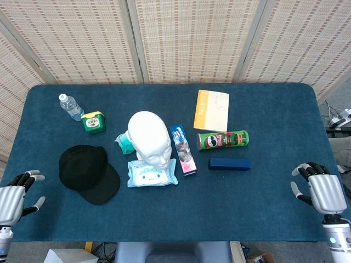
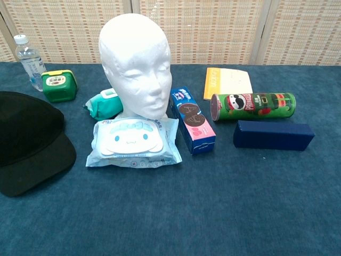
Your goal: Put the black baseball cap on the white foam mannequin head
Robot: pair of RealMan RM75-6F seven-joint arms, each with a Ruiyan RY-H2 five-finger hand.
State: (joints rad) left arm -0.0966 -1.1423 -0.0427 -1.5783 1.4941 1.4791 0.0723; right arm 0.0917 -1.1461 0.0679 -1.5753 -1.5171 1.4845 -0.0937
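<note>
Room: three woven bamboo screen panels [image 1: 186,38] stand behind the far edge.
Counter: one wide counter covered in dark blue cloth [image 1: 263,203] carries everything.
Mannequin: one white foam mannequin head [image 2: 136,64] stands upright near the middle, bare on top.
Cap: one black baseball cap [image 1: 88,173] lies flat on the counter, well left of the head, its brim toward the near edge.
Hands: left hand [image 1: 16,200] at the near left edge, right hand [image 1: 321,189] at the near right edge; both hold nothing, fingers apart.
Wipes: one pale blue wipes pack [image 2: 133,141] touches the head's base.
Smaller things: one green crisp tube [image 2: 253,105], one navy box [image 2: 273,134], one yellow book [image 1: 211,109], one biscuit box [image 2: 193,120], one clear water bottle [image 1: 70,106].
</note>
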